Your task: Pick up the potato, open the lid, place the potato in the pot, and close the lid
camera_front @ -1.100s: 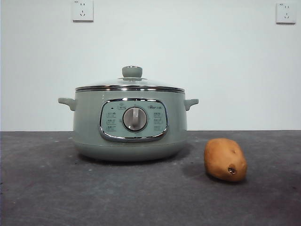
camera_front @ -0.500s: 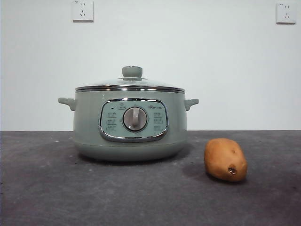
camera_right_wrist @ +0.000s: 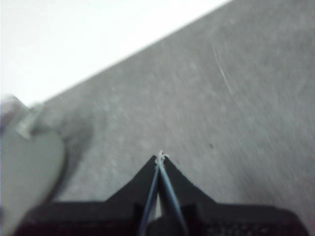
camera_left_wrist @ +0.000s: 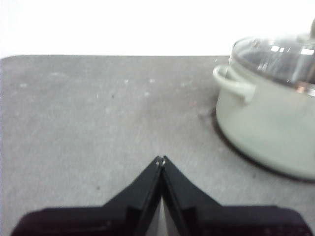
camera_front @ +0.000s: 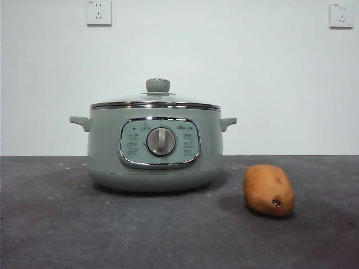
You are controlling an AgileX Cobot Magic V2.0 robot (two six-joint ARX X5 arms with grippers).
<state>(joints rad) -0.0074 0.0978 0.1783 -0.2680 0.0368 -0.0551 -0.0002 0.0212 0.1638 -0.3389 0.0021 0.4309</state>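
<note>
Moving with its two black jaws pressed tip to tip and nothing between them, the left gripper [camera_left_wrist: 161,160] is above bare grey table [camera_left_wrist: 98,113], with the pot [camera_left_wrist: 268,123] off to one side of it and one pale handle turned toward it. The right gripper [camera_right_wrist: 160,156] is doing the same on its side: jaws closed together, empty, pointing at open tabletop, with only a blurred grey-green edge, probably the pot, showing at the border of its view. Neither arm is reaching into the front view.

Out from there, the pot [camera_front: 155,148] is sitting mid-table with the lid [camera_front: 155,102] seated flat on its rim, knob up, so nothing of the job looks started yet.

The potato [camera_front: 268,190] is lying on the table in front of the pot and off toward its handle side, apart from it, not touching. Its long axis is running slantwise, the end with the dark eye spot pointing toward the front camera and slightly down.

Neither wrist camera is showing the potato, so I cannot tell which arm is nearer. Whichever goes for it will need to spread its jaws first and, I would judge, close across the narrow waist rather than along the length, since that smooth rounded skin looks apt to roll or slip.
</note>
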